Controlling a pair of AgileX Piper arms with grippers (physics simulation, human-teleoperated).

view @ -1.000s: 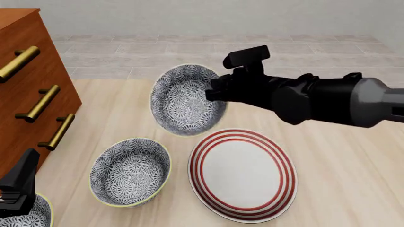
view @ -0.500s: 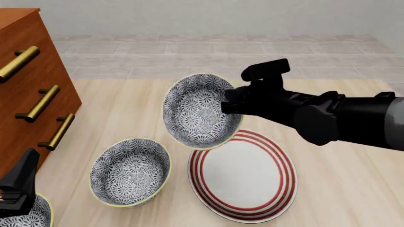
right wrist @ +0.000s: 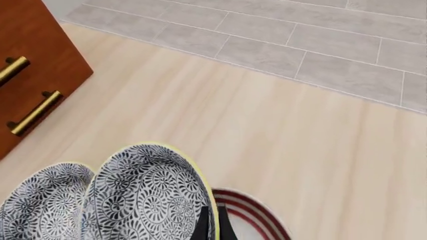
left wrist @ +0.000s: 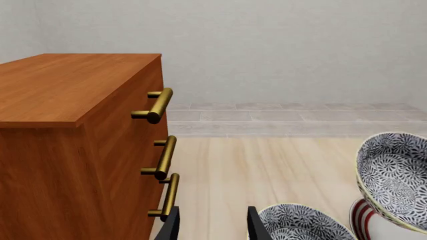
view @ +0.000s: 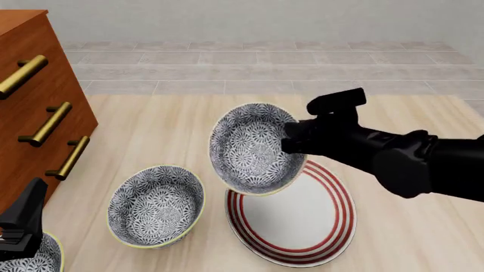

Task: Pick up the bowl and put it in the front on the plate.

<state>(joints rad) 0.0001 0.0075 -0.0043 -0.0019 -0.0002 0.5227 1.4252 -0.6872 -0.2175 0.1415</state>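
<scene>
The bowl [view: 253, 148], navy-and-white floral with a yellowish rim, hangs tilted in the air with its inside facing the camera. It is over the far left edge of the plate [view: 339, 225], white with red rings. My right gripper [view: 292, 145] is shut on the bowl's right rim. In the right wrist view the bowl [right wrist: 147, 196] fills the frame's lower part, with the fingertips [right wrist: 202, 226] pinching its rim and the plate [right wrist: 257, 216] just behind. My left gripper [view: 22, 224] rests low at the near left, open and holding nothing [left wrist: 212, 227]. The left wrist view shows the bowl [left wrist: 393, 180] above the plate [left wrist: 359, 222].
A second look-alike bowl [view: 155, 205] sits on the table left of the plate, and a third [view: 32, 259] lies at the near left corner under my left gripper. A wooden dresser [view: 38, 85] with brass handles stands along the left side.
My right gripper has carried the bowl nearer, rightward and lower, from the table's middle to just over the plate's far left edge. The left arm has not moved.
</scene>
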